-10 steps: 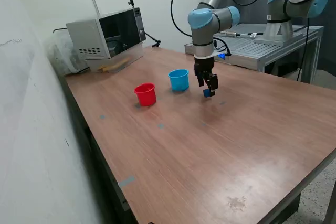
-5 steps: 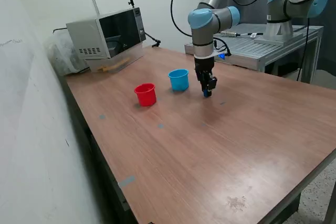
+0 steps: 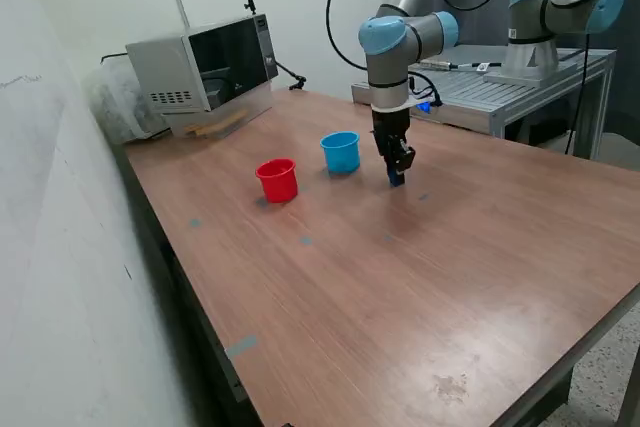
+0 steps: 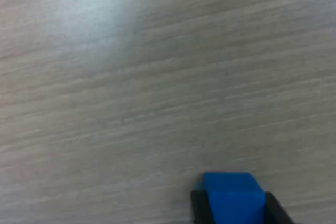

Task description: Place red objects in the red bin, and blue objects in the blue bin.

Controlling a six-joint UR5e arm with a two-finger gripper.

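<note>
My gripper hangs over the table to the exterior view's right of the blue bin, a light-blue cup. It is shut on a small blue cube; the wrist view shows that blue cube pinched between the two dark fingers, with bare wood grain behind it. The red bin, a red cup, stands to the exterior view's left of the blue one. No other red objects show in either view.
A microwave sits at the table's back corner on the exterior view's left, with clutter beside it. A second arm's base stands on a metal bench behind the table. Small marks dot the wooden tabletop.
The gripper's fingers have closed on the blue cube, which was loose between open fingers a second ago. The arm has hardly moved and the cups have not moved.
</note>
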